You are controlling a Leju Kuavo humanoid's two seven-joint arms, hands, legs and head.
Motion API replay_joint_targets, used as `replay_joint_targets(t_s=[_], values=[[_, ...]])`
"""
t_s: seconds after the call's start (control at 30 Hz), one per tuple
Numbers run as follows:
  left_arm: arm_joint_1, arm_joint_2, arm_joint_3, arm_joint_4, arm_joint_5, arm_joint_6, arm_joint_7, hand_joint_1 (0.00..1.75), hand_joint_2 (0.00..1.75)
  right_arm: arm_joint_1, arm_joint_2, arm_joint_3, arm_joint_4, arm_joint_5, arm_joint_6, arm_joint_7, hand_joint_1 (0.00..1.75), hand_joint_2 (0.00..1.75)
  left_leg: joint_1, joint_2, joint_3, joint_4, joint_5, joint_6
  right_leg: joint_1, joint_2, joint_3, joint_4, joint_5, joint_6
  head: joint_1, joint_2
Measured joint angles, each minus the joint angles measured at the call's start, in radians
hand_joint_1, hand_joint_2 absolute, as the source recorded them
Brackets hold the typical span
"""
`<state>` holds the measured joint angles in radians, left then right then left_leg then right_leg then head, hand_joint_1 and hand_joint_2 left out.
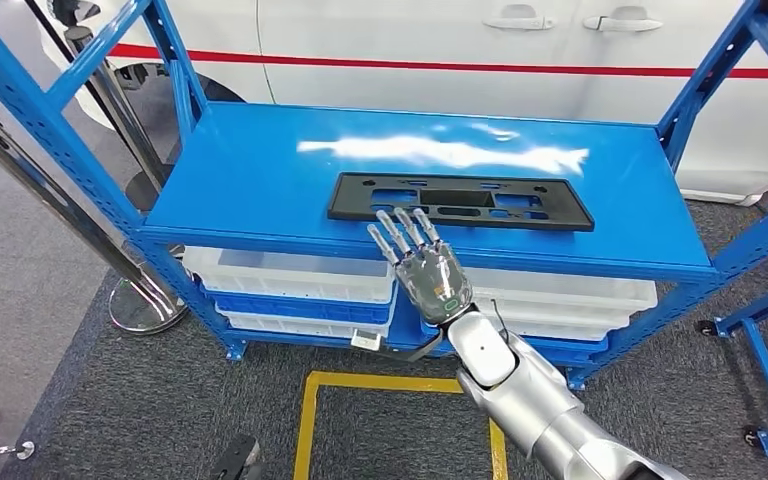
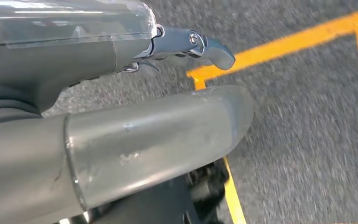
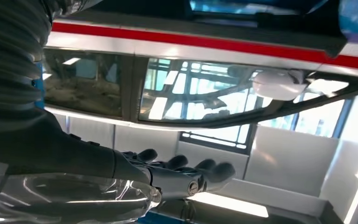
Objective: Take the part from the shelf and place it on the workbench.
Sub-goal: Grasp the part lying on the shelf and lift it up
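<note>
The right robot hand, fingers spread and empty, was raised at the shelf front edge, evidently positioned to reach the flat black part lying near that edge

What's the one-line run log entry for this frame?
phase: reach | right hand: open, fingers over shelf front edge, near black part | part: flat on shelf, ungrasped | left hand: hanging, empty
</note>
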<state>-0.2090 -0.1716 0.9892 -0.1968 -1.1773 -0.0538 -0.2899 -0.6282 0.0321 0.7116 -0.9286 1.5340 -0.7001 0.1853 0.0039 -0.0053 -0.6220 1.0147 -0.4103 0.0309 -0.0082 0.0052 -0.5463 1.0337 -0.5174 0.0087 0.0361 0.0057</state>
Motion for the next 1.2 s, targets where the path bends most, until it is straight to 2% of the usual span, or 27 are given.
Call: replay_joint_targets(t_s=[0.03, 0.07, 0.13, 0.17, 0.2, 0.23, 0.27, 0.3, 0.33, 0.37, 0.47, 0.53, 0.57, 0.63, 0.67, 0.7, 0.73, 0.8, 0.83, 0.87, 0.97, 1.03, 1.07, 1.13, 1.17, 1.2], values=[[0.000, 0.000, 0.000, 0.000, 0.003, 0.002, 0.000, 0.00, 0.00, 0.001, 0.002, -0.024, -0.001, 0.000, 0.000, -0.005, 0.00, 1.75, 0.003, 0.000, 0.008, -0.008, -0.001, 0.004, 0.001, -0.001, -0.011, 0.027, -0.015, 0.004, 0.000, 0.000], [-0.001, 0.000, 0.000, 0.000, 0.005, 0.002, -0.001, 0.00, 0.00, 0.003, 0.002, -0.046, -0.002, 0.000, 0.000, -0.006, 0.00, 1.75, 0.005, 0.000, 0.015, -0.014, -0.003, 0.008, 0.001, -0.001, -0.037, 0.077, -0.038, 0.007, 0.001, 0.000], [-0.003, 0.000, 0.000, 0.000, 0.006, 0.001, -0.004, 0.00, 0.00, 0.009, 0.002, -0.076, -0.002, 0.000, 0.000, -0.008, 0.00, 1.75, 0.004, 0.000, 0.021, -0.014, -0.009, 0.015, 0.000, -0.001, -0.118, 0.208, -0.083, 0.011, 0.001, 0.000], [-0.003, 0.000, 0.000, 0.000, 0.006, 0.000, -0.005, 0.00, 0.00, 0.014, 0.002, -0.088, -0.002, 0.000, 0.000, -0.009, 0.00, 1.75, 0.004, 0.000, 0.023, -0.012, -0.013, 0.016, -0.001, -0.001, -0.154, 0.255, -0.089, 0.013, 0.001, 0.000], [-0.002, 0.000, 0.000, 0.000, 0.006, 0.000, -0.005, 0.00, 0.00, 0.018, 0.001, -0.097, -0.002, 0.000, 0.000, -0.010, 0.00, 1.75, 0.004, -0.001, 0.026, -0.010, -0.018, 0.016, -0.002, -0.001, -0.173, 0.267, -0.074, 0.013, 0.001, 0.000], [-0.001, 0.000, 0.000, 0.000, 0.006, 0.000, -0.005, 0.00, 0.00, 0.020, 0.001, -0.106, -0.002, 0.000, 0.000, -0.010, 0.00, 1.75, 0.004, -0.002, 0.029, -0.005, -0.024, 0.015, -0.003, -0.001, -0.172, 0.239, -0.037, 0.013, 0.001, 0.000], [-0.001, -0.001, 0.000, 0.000, 0.006, 0.000, -0.006, 0.00, 0.00, 0.021, 0.001, -0.113, -0.002, 0.000, 0.000, -0.009, 0.00, 1.75, 0.004, -0.002, 0.032, 0.000, -0.031, 0.013, -0.004, -0.002, -0.152, 0.177, 0.013, 0.012, 0.001, 0.000], [0.000, -0.001, 0.000, 0.000, 0.006, 0.000, -0.006, 0.00, 0.00, 0.020, 0.001, -0.119, -0.001, 0.000, 0.000, -0.007, 0.00, 1.75, 0.003, -0.002, 0.035, 0.005, -0.038, 0.010, -0.004, -0.003, -0.127, 0.113, 0.050, 0.010, 0.001, 0.000], [-0.002, -0.002, 0.000, 0.000, 0.006, 0.000, -0.007, 0.00, 0.00, 0.019, 0.001, -0.124, -0.001, 0.000, 0.000, -0.004, 0.00, 1.75, 0.002, -0.002, 0.036, 0.010, -0.044, 0.007, -0.002, -0.003, -0.104, 0.056, 0.075, 0.007, 0.001, 0.000], [-0.003, -0.002, 0.000, 0.000, 0.006, -0.001, -0.008, 0.00, 0.00, 0.019, 0.001, -0.128, 0.001, 0.000, 0.000, 0.002, 0.00, 1.75, 0.001, -0.002, 0.035, 0.013, -0.047, 0.003, -0.001, -0.003, -0.091, 0.023, 0.083, 0.004, 0.001, 0.000], [-0.004, -0.002, 0.000, 0.000, 0.007, -0.003, -0.013, 0.00, 0.00, 0.018, 0.001, -0.140, 0.007, 0.000, 0.000, 0.014, 0.00, 1.75, -0.001, -0.001, 0.034, 0.013, -0.052, -0.011, 0.000, 0.000, -0.085, 0.008, 0.077, -0.009, 0.001, 0.000], [-0.005, -0.002, 0.000, 0.000, 0.007, -0.004, -0.015, 0.00, 0.00, 0.016, 0.002, -0.148, 0.010, 0.000, 0.000, 0.017, 0.00, 1.75, 0.000, 0.000, 0.025, 0.043, -0.075, -0.023, -0.004, 0.000, -0.076, 0.001, 0.077, -0.020, 0.000, 0.000], [-0.006, -0.002, 0.000, 0.000, 0.007, -0.004, -0.015, 0.00, 0.00, 0.015, 0.003, -0.150, 0.011, 0.000, 0.000, 0.017, 0.00, 1.75, 0.002, 0.000, 0.006, 0.086, -0.099, -0.028, -0.007, -0.001, -0.071, -0.002, 0.076, -0.025, 0.000, 0.000], [-0.006, -0.002, 0.000, 0.000, 0.007, -0.005, -0.016, 0.00, 0.00, 0.014, 0.004, -0.151, 0.015, 0.000, 0.000, 0.017, 0.00, 1.75, 0.006, 0.000, -0.058, 0.216, -0.154, -0.037, -0.006, -0.003, -0.067, -0.003, 0.072, -0.031, 0.000, 0.000], [-0.005, -0.002, 0.000, 0.000, 0.007, -0.005, -0.016, 0.00, 0.00, 0.014, 0.004, -0.152, 0.017, 0.000, 0.000, 0.018, 0.00, 1.75, 0.008, 0.000, -0.088, 0.270, -0.169, -0.040, -0.006, -0.003, -0.066, -0.002, 0.071, -0.032, 0.000, 0.000], [-0.004, -0.002, 0.000, 0.000, 0.006, -0.005, -0.016, 0.00, 0.00, 0.015, 0.004, -0.154, 0.020, 0.000, 0.000, 0.018, 0.00, 1.75, 0.009, 0.001, -0.104, 0.292, -0.165, -0.042, -0.006, -0.003, -0.064, -0.002, 0.069, -0.032, 0.000, 0.000], [-0.004, -0.002, 0.000, 0.000, 0.006, -0.005, -0.017, 0.00, 0.00, 0.015, 0.004, -0.158, 0.023, 0.000, 0.000, 0.020, 0.00, 1.75, 0.010, 0.001, -0.101, 0.274, -0.140, -0.042, -0.006, -0.002, -0.062, -0.001, 0.067, -0.031, 0.000, 0.000], [-0.004, -0.002, 0.000, 0.000, 0.005, -0.005, -0.018, 0.00, 0.00, 0.012, 0.004, -0.169, 0.031, 0.000, 0.000, 0.024, 0.00, 1.75, 0.010, 0.001, -0.047, 0.148, -0.065, -0.038, -0.007, -0.001, -0.055, 0.000, 0.061, -0.026, 0.000, 0.000], [-0.005, -0.002, 0.000, 0.000, 0.005, -0.005, -0.018, 0.00, 0.00, 0.008, 0.004, -0.175, 0.035, 0.001, 0.000, 0.025, 0.00, 1.75, 0.009, 0.001, -0.017, 0.084, -0.040, -0.035, -0.005, 0.000, -0.053, 0.001, 0.059, -0.022, 0.000, 0.000], [-0.006, -0.002, 0.000, 0.000, 0.005, -0.005, -0.018, 0.00, 0.00, 0.005, 0.004, -0.181, 0.041, 0.001, 0.000, 0.025, 0.00, 1.75, 0.007, 0.001, 0.004, 0.039, -0.027, -0.030, -0.004, 0.000, -0.052, 0.002, 0.058, -0.018, 0.000, 0.000], [-0.006, -0.002, 0.000, 0.000, 0.005, -0.005, -0.019, 0.00, 0.00, -0.001, 0.004, -0.197, 0.058, 0.001, 0.000, 0.023, 0.00, 1.75, 0.003, -0.001, 0.015, 0.011, -0.029, -0.016, -0.002, 0.000, -0.053, -0.003, 0.058, -0.004, 0.000, 0.000], [-0.006, -0.002, -0.001, 0.000, 0.005, -0.005, -0.021, 0.00, 0.00, -0.003, 0.004, -0.206, 0.066, 0.001, 0.000, 0.022, 0.00, 1.75, 0.007, -0.001, 0.021, 0.000, -0.027, -0.003, -0.002, -0.001, -0.061, 0.017, 0.043, 0.004, 0.001, 0.000], [-0.006, -0.002, -0.001, 0.000, 0.004, -0.005, -0.022, 0.00, 0.00, -0.004, 0.004, -0.211, 0.068, 0.001, 0.000, 0.022, 0.00, 1.75, 0.009, -0.001, 0.024, -0.006, -0.027, 0.005, -0.003, -0.001, -0.079, 0.055, 0.024, 0.007, 0.001, 0.000], [-0.008, -0.002, -0.004, 0.000, 0.003, -0.005, -0.025, 0.00, 0.00, -0.003, 0.004, -0.216, 0.075, 0.001, 0.000, 0.022, 0.00, 1.75, 0.008, 0.000, 0.028, -0.008, -0.030, 0.014, -0.005, -0.002, -0.147, 0.181, -0.030, 0.010, 0.001, 0.000], [-0.008, -0.002, -0.005, 0.000, 0.002, -0.005, -0.026, 0.00, 0.00, -0.001, 0.004, -0.217, 0.078, 0.001, 0.000, 0.022, 0.00, 1.75, 0.007, 0.001, 0.030, -0.007, -0.031, 0.016, -0.005, -0.002, -0.183, 0.243, -0.049, 0.011, 0.001, 0.000], [-0.006, -0.002, -0.006, 0.000, 0.002, -0.005, -0.027, 0.00, 0.00, 0.002, 0.004, -0.217, 0.082, 0.001, 0.000, 0.022, 0.00, 1.75, 0.006, 0.001, 0.032, -0.005, -0.034, 0.016, -0.005, -0.002, -0.207, 0.279, -0.051, 0.012, 0.001, 0.000]])
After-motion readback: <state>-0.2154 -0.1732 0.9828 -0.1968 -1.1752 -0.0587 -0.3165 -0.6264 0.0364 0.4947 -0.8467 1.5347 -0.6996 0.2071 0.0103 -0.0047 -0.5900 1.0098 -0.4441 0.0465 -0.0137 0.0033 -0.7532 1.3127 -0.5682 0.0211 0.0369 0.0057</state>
